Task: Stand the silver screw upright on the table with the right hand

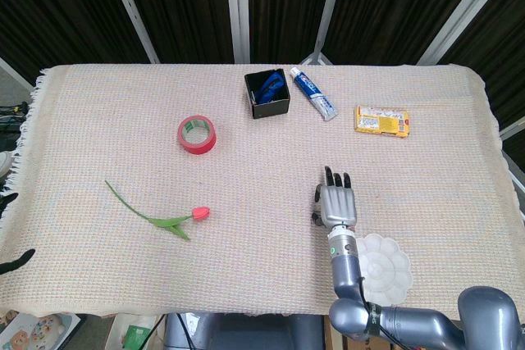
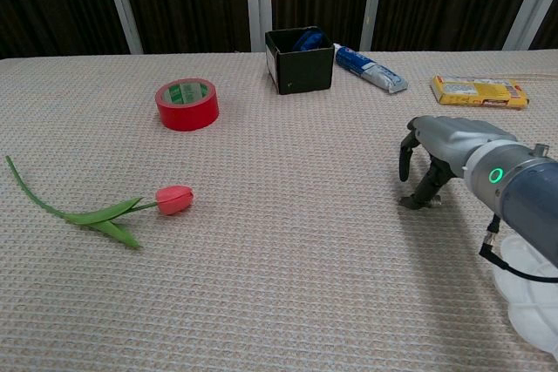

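Observation:
The silver screw (image 2: 419, 203) lies flat on the woven cloth at the right of the chest view. My right hand (image 2: 440, 150) arches over it, palm down. Its dark thumb comes down onto the screw, while the index finger hangs a little to the left, apart from it. From the head view my right hand (image 1: 337, 202) covers the screw almost wholly. At the left edge of that view, past the table's side, two dark fingertips of my left hand (image 1: 16, 260) show, spread wide with nothing between them.
A white flower-shaped dish (image 1: 384, 266) sits just behind the right wrist near the front edge. Farther back are a yellow packet (image 1: 381, 120), a toothpaste tube (image 1: 314, 93), a black box (image 1: 267, 93) and a red tape roll (image 1: 197, 134). A pink tulip (image 1: 199, 213) lies at the left.

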